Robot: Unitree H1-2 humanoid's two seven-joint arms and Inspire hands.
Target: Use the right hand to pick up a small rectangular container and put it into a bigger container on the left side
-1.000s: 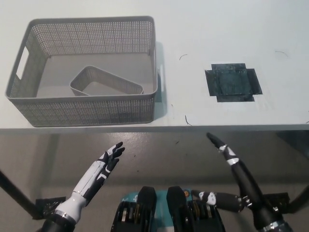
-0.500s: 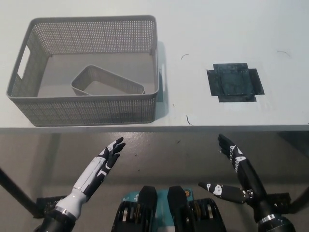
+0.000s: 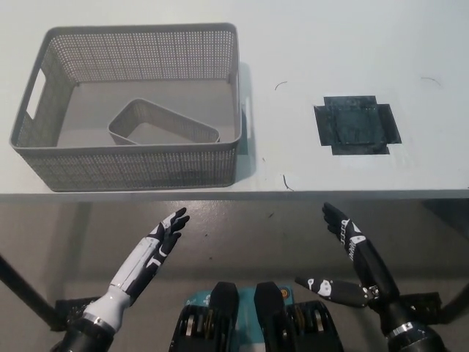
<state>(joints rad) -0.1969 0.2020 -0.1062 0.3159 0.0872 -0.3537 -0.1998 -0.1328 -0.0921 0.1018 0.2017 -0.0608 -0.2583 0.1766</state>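
The fingers of the black right hand point(image 3: 350, 253) are spread apart and hold nothing; the hand hangs below the front edge of the table point(image 3: 352, 59), clear of the tabletop. The white left hand point(image 3: 157, 246) rests below that same edge, under the big basket point(image 3: 132, 165), its fingers likewise extended and empty.

The small container point(image 3: 163, 125) lies inside the big basket, tilted, one end leaning toward the basket's right wall. Judged by that, the placing is done and the right hand is out of the way. The dark square mat point(image 3: 355, 128) to the right of the basket is bare.

Compared with a second ago, the right hand has dropped lower and turned, so that its thumb now shows splayed toward the middle. Over the last half second it has barely shifted, edging slightly left and up. The left hand has stayed put. The whole scene slid slightly at first, which reads as camera motion; basket and small container have not moved.
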